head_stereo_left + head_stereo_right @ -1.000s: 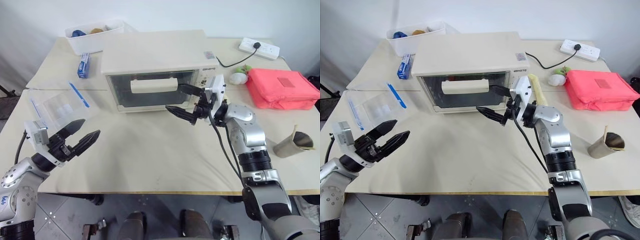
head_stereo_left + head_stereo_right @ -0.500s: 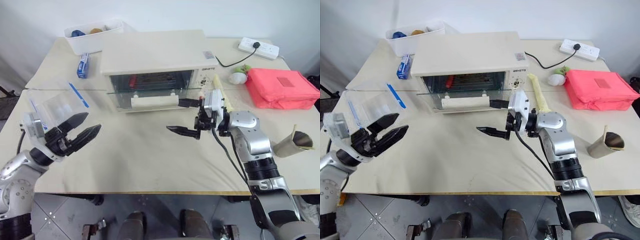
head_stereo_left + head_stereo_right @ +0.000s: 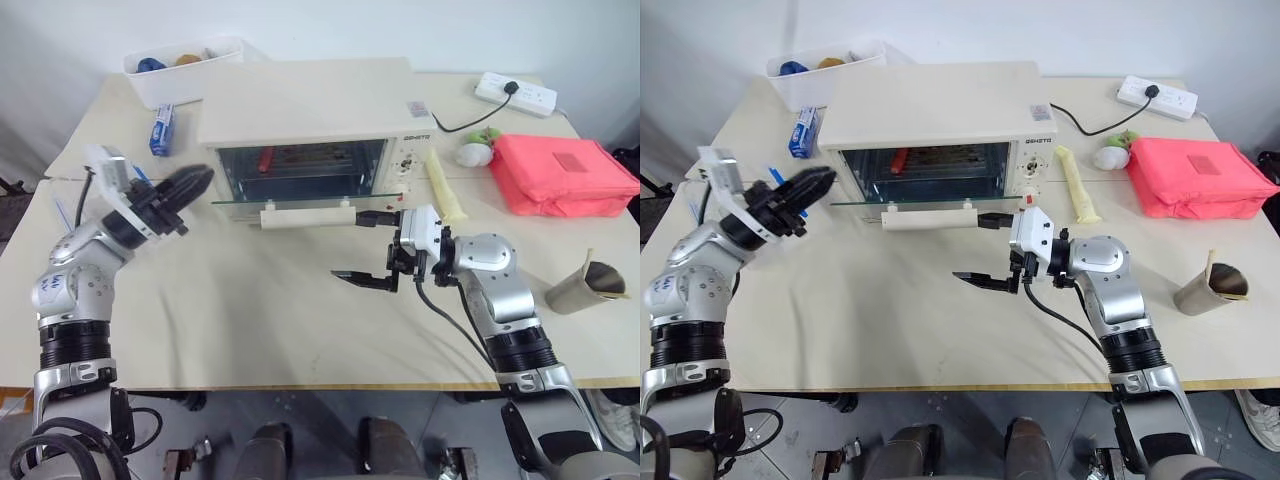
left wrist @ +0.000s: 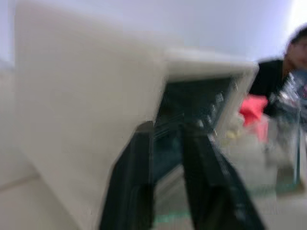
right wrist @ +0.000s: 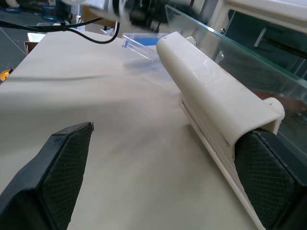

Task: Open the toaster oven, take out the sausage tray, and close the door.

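Toaster oven (image 3: pixel 310 110) with its door (image 3: pixel 300 200) swung only partly down, handle beside the wide-open right gripper (image 3: pixel 370 248); sausage tray (image 3: pixel 935 157) inside, ahead of the closed left gripper (image 3: pixel 190 183)

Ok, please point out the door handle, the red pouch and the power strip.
door handle (image 3: pixel 930 217), right eye view, middle of the bar.
red pouch (image 3: pixel 1198 175), right eye view, top face.
power strip (image 3: pixel 1156 96), right eye view, white body.
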`<move>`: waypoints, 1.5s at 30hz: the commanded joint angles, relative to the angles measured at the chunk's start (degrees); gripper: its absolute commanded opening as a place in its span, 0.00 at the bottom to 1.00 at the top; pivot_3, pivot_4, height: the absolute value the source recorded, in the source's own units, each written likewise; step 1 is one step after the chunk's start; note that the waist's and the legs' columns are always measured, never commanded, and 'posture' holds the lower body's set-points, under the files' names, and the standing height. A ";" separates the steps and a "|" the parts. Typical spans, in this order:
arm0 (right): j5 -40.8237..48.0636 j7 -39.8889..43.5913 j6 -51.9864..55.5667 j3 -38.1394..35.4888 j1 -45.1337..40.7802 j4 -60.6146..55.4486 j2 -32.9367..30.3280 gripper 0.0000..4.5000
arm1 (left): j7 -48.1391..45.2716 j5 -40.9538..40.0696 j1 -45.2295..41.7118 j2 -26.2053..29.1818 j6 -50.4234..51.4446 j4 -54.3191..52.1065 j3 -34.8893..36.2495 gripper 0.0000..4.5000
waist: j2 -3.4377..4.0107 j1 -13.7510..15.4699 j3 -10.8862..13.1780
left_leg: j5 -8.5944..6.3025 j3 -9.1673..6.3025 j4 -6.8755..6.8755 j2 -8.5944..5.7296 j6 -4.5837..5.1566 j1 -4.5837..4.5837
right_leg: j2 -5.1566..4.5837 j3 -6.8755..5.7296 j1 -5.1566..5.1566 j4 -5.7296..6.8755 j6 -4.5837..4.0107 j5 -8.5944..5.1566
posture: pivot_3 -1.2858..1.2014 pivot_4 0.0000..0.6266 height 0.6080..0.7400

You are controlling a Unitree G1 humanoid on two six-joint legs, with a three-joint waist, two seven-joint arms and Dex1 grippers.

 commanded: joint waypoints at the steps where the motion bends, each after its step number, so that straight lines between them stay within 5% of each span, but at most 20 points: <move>1: 0.41 -0.72 -1.29 -0.41 0.63 -3.33 -0.51 1.00 | -1.85 1.11 -1.99 -0.58 -1.69 0.08 -0.27 0.01 | -0.02 0.11 0.01 | 0.00 0.00 0.07 0.00 0.00 -0.03 | -0.01 0.00 0.01 0.00 0.00 0.00 | 0.52 0.24 1.00; 10: -0.64 -5.50 -1.68 -2.44 6.29 -6.97 -3.06 1.00 | -7.41 3.99 -0.34 -0.72 -2.66 -0.47 -3.63 0.01 | -0.03 0.28 0.01 | 0.00 0.04 0.15 -0.01 0.00 -0.01 | -0.03 0.02 0.05 0.03 0.00 0.00 | 0.52 0.24 1.00; 22: -1.11 -12.99 -0.27 -16.03 32.21 -17.60 -15.22 1.00 | -8.51 9.51 6.98 -1.43 -7.65 -3.87 -6.25 0.01 | -0.04 1.61 0.03 | -0.06 0.38 0.16 -0.02 0.12 0.06 | -0.08 0.17 0.09 -0.04 0.00 0.00 | 0.52 0.24 1.00; 28: -3.23 -18.82 5.95 -13.57 24.14 -22.48 -15.39 1.00 | -8.22 11.65 12.58 -0.84 -8.61 -8.84 -7.39 0.01 | -0.07 1.36 0.05 | -0.03 0.70 0.28 0.23 0.11 0.21 | 0.00 0.22 0.08 -0.03 -0.21 0.13 | 0.52 0.24 1.00; 34: -15.72 -27.02 13.58 -0.80 8.55 -20.71 -10.43 1.00 | -7.54 8.37 18.09 -2.03 -7.19 -14.58 -5.33 0.01 | -0.07 1.95 0.06 | -0.05 0.67 0.20 0.25 0.12 0.19 | 0.00 0.23 -0.02 -0.03 -0.22 0.13 | 0.52 0.24 1.00; 38: -25.10 -32.19 5.86 7.63 -2.42 -8.88 -3.79 1.00 | -5.82 6.38 22.03 -1.57 -5.61 -18.00 -2.18 0.19 | -0.08 1.43 0.06 | -0.08 0.68 0.19 0.23 0.12 0.13 | -0.02 0.20 -0.06 -0.10 -0.21 0.14 | 0.52 0.24 1.00; 45: -41.41 -48.25 -3.33 17.52 -15.32 13.84 5.69 1.00 | -3.27 3.99 28.51 -1.34 -5.40 -23.30 3.64 0.68 | -0.08 0.08 0.06 | -0.08 0.55 0.16 0.22 0.11 0.14 | -0.02 0.16 -0.06 -0.03 -0.21 0.14 | 0.52 0.24 1.00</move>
